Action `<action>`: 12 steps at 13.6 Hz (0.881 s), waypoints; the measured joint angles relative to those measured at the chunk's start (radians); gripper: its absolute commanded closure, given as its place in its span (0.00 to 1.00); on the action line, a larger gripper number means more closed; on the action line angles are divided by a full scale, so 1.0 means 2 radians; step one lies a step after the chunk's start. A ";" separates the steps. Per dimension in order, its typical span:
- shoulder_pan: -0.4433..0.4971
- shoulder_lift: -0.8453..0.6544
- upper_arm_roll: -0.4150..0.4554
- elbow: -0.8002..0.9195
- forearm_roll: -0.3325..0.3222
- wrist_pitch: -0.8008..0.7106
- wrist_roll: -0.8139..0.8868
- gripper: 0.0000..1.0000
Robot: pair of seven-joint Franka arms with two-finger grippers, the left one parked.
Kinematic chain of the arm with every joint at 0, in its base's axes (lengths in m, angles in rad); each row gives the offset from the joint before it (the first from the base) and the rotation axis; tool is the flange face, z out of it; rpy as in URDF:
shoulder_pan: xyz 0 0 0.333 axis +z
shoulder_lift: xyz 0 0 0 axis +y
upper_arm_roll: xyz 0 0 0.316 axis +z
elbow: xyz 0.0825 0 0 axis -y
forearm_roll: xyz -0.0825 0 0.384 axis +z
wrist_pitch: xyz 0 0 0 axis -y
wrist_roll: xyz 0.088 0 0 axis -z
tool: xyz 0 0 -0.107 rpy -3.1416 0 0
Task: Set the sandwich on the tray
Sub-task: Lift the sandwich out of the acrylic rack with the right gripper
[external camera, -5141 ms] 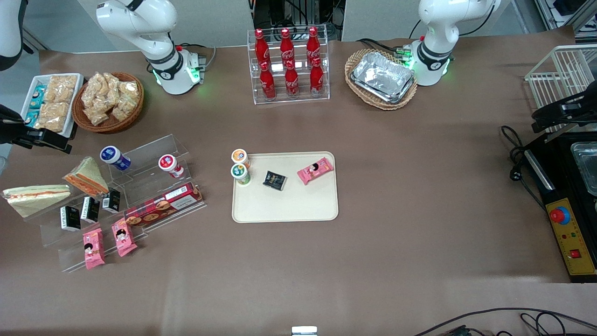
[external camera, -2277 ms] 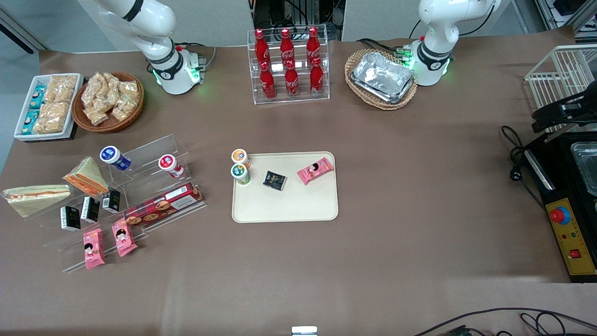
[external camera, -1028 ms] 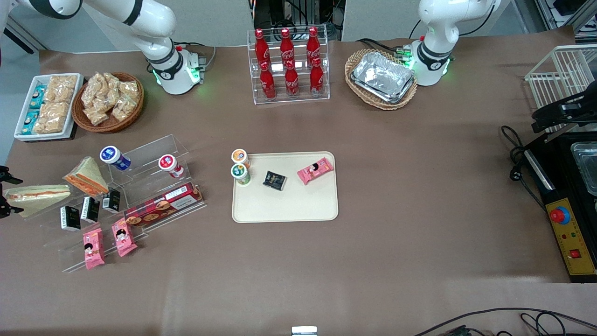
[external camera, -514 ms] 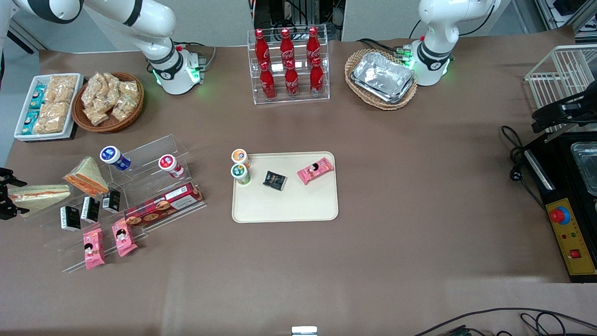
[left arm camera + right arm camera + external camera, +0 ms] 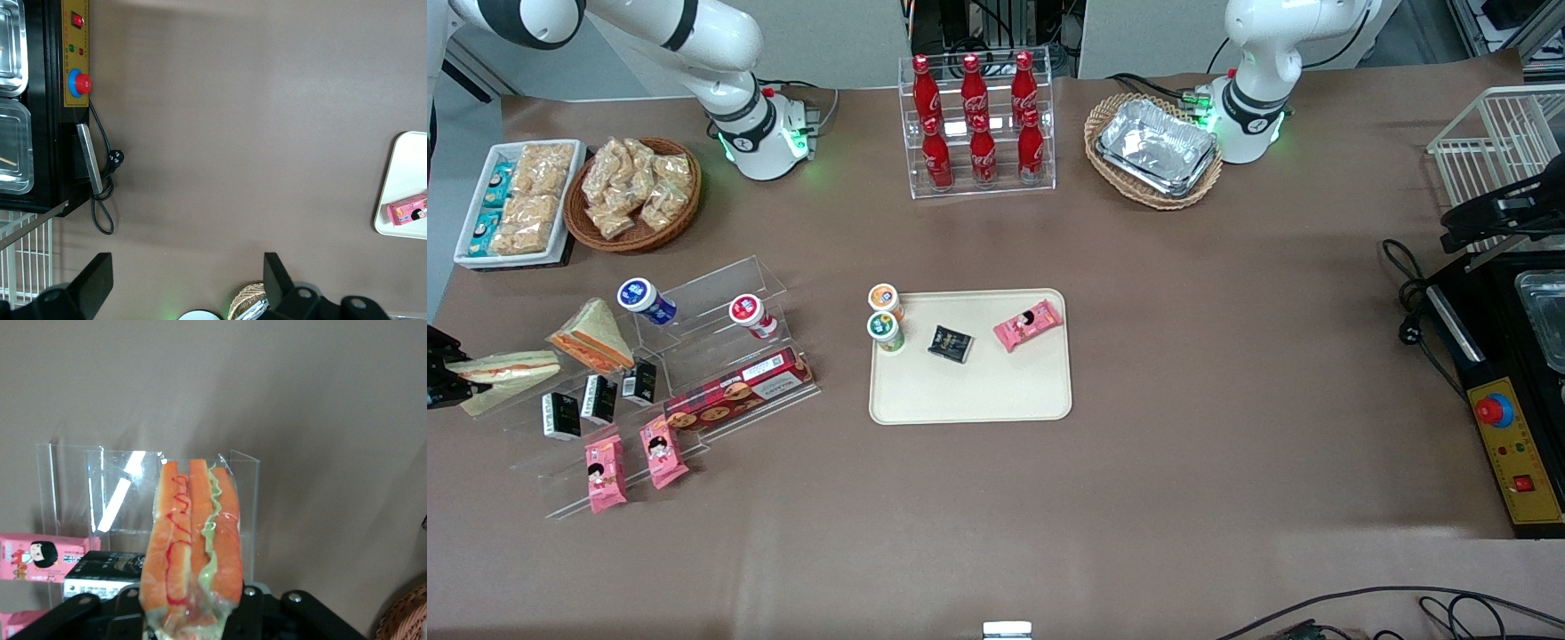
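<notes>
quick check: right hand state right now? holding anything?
Right hand: shut on the sandwich, at the working arm's end of the table beside the clear display stand.

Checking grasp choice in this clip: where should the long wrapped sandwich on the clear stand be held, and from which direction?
Best at the sandwich's blunt end toward the working arm's end of the table, approached sideways from the table edge, pinching across its flat bread faces. The end effector is there already, seemingly shut on it. The other sandwich and the clear stand crowd the tapered end.

Pincer (image 5: 447, 380) around sandwich (image 5: 503, 371) at working arm's end, well apart from tray (image 5: 970, 400).
</notes>
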 measured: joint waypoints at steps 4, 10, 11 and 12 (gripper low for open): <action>-0.007 -0.010 -0.001 0.009 0.000 -0.025 -0.026 1.00; 0.002 -0.112 0.007 0.024 0.000 -0.101 -0.036 1.00; 0.012 -0.129 0.008 0.024 0.000 -0.112 -0.036 1.00; 0.026 -0.143 0.009 0.024 0.000 -0.123 -0.026 1.00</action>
